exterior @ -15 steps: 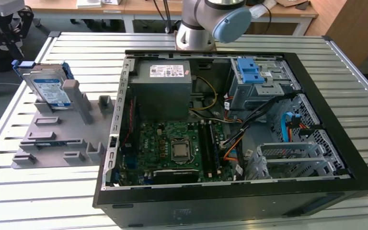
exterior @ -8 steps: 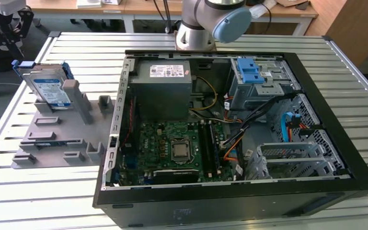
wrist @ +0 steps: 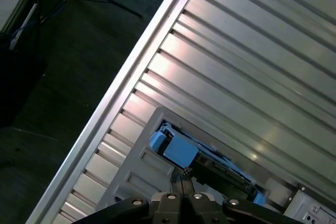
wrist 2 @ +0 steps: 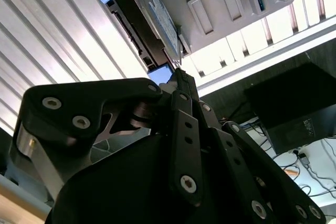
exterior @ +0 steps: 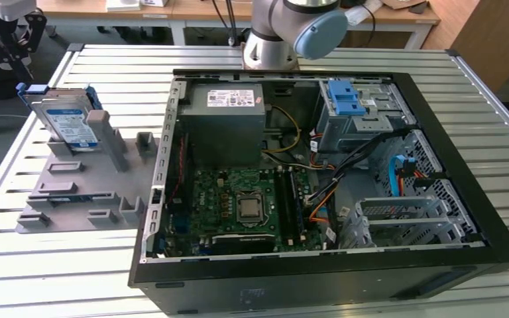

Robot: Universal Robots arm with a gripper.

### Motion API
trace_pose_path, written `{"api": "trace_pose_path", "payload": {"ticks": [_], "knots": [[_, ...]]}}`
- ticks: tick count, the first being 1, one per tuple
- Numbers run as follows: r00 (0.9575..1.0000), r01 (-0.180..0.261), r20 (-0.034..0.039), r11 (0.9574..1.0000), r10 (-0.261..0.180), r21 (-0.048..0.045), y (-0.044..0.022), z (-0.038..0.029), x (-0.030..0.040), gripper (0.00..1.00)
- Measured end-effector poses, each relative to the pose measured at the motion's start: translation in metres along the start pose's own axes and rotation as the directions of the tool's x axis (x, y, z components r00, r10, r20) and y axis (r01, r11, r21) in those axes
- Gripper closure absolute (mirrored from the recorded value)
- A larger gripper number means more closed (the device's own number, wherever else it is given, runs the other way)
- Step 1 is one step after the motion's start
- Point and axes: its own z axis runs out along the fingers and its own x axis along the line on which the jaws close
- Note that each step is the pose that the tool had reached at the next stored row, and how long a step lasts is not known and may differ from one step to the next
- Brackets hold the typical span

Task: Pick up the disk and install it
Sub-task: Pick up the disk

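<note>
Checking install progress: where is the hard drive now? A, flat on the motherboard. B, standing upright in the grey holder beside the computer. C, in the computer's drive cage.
B: the hard drive stands on edge in the grey holder, outside the open computer, on the exterior view's left.

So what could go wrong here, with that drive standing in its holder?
The disk stands on edge in the grey holder, so the shut gripper close to it might knock or tip it if it comes down off-centre. Inside the computer case, loose cables run beside the cage with the blue latch; the disk could snag them.
</note>
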Motion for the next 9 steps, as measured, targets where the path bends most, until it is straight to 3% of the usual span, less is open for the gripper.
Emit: {"api": "trace_pose_path", "payload": {"ticks": [5,9], "knots": [[0.9978,0.066,-0.0022,0.9978,-0.066,0.0001,0.0,0.0,0.0,0.89],[0.9905,0.138,-0.0048,0.9905,-0.138,0.0,0.0,0.0001,0.0,0.89]]}}
